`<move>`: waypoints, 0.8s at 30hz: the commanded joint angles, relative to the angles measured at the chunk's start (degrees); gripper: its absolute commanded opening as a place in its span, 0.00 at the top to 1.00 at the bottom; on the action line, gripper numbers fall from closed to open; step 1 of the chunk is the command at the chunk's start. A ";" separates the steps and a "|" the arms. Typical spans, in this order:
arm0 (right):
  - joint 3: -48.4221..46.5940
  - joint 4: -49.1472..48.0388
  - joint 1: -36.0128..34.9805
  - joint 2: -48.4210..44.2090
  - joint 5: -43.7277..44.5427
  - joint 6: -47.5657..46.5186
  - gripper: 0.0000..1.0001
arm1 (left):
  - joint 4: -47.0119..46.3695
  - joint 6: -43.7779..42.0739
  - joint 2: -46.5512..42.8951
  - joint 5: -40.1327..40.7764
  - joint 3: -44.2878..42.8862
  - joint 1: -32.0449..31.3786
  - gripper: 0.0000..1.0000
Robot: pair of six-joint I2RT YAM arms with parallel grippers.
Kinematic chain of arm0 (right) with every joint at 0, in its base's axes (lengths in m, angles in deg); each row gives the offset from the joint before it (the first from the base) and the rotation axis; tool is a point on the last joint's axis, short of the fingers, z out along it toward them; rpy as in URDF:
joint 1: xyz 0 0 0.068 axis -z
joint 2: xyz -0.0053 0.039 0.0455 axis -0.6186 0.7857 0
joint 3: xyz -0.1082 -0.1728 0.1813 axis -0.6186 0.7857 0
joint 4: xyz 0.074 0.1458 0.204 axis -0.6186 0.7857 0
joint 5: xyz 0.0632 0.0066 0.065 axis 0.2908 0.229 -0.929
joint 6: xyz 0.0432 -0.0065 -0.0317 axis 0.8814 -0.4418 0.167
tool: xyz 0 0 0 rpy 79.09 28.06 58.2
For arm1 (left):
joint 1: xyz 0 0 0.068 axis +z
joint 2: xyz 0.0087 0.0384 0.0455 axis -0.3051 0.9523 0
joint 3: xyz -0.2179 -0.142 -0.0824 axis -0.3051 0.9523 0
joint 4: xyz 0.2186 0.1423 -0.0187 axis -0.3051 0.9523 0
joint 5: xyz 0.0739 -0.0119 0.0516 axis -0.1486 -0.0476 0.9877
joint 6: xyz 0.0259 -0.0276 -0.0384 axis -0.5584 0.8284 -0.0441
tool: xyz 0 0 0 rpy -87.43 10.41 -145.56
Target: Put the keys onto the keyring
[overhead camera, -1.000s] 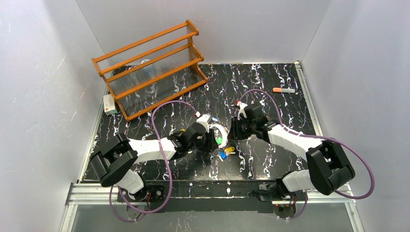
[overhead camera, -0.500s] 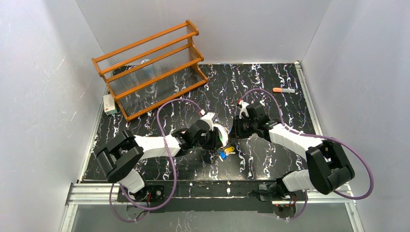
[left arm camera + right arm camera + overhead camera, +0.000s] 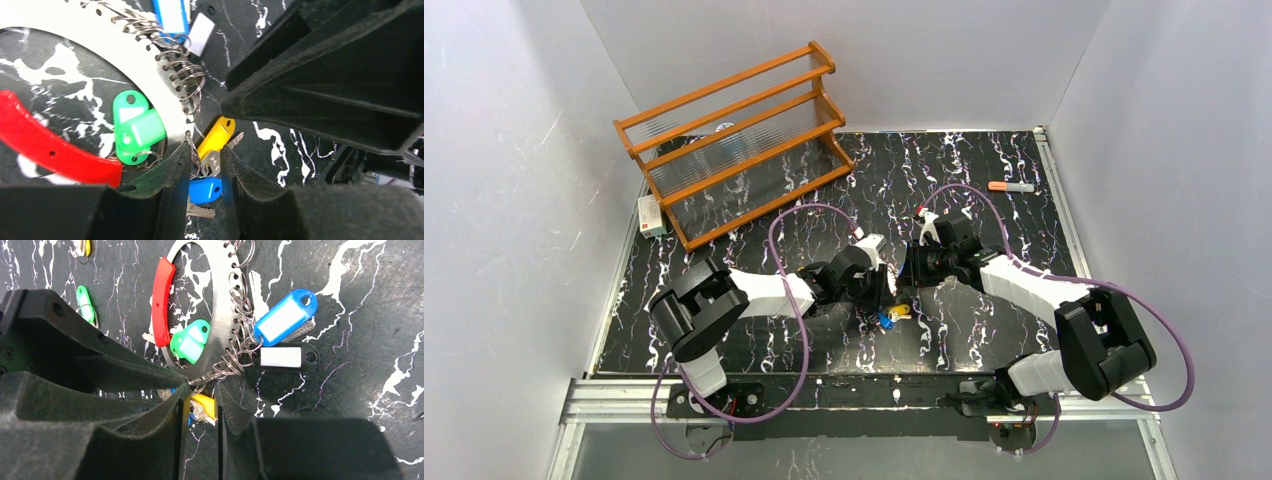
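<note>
Black, white-veined table (image 3: 984,160), white walls. At the centre of the top view the left gripper (image 3: 204,156) is standing narrow, straddling the yellow-tagged key (image 3: 216,139) and its small split ring. Whether it is actually clamping cannot be told. The keyring (image 3: 145,65) is lying flat, up-left of those fingers in the left wrist view, and the key is slanting lower left to upper right just beside its rim. The right gripper (image 3: 201,392) is straddling the same key from the right, equally near and equally narrow, its hold also unclear.
</note>
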 commanded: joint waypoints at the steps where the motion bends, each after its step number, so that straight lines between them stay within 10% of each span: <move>1: -0.80 -0.84 0.61 0.07 -1.14 -0.05 0.68 | -5.16 -0.32 0.06 -5.38 -0.04 -0.63 0.74; 16: -1.30 1.87 0.71 0.05 -2.03 -2.28 0.68 | -6.73 -0.98 -9.68 3.54 6.83 -0.54 0.72; 24: -1.98 2.15 0.67 1.21 2.73 -1.65 0.52 | 0.92 -2.45 -13.09 11.51 6.91 -0.55 0.67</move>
